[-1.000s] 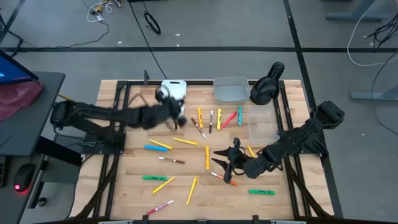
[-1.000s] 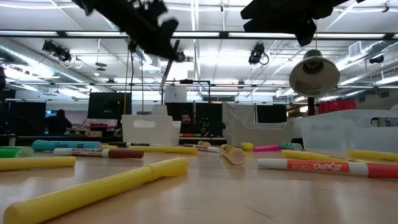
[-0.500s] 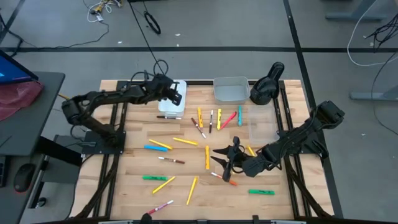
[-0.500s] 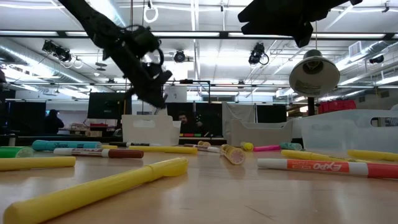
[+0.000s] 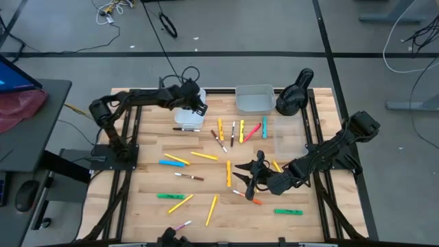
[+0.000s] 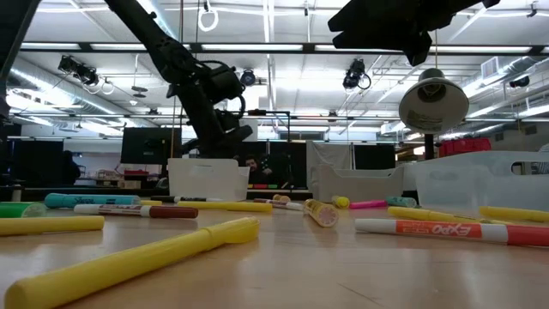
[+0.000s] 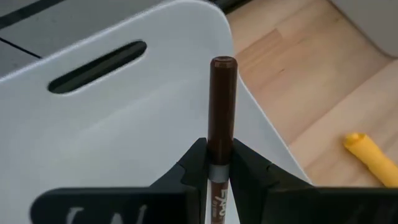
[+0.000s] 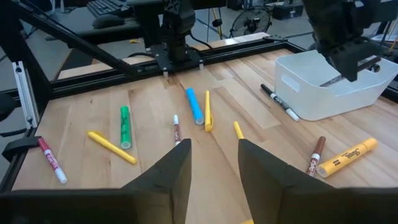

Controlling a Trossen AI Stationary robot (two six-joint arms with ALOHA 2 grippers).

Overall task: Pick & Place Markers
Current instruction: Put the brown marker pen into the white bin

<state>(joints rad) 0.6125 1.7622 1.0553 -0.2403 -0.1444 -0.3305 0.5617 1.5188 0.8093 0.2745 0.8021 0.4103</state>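
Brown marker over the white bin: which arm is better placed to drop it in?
Left. The left gripper already clamps the brown marker above the white bin, while the right gripper is open over scattered markers mid-table.

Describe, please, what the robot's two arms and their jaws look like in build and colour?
Both arms are black and slim, built of jointed tubular links. The left gripper ends in two wedge-shaped matte black jaws; the right gripper has the same broad, dark, tapering pair. No markings show on them.

A wooden table [image 5: 147, 206] carries scattered markers [image 5: 228, 173], a white bin [image 5: 185, 118], a grey bin [image 5: 254, 98] and a clear bin [image 5: 289, 136]
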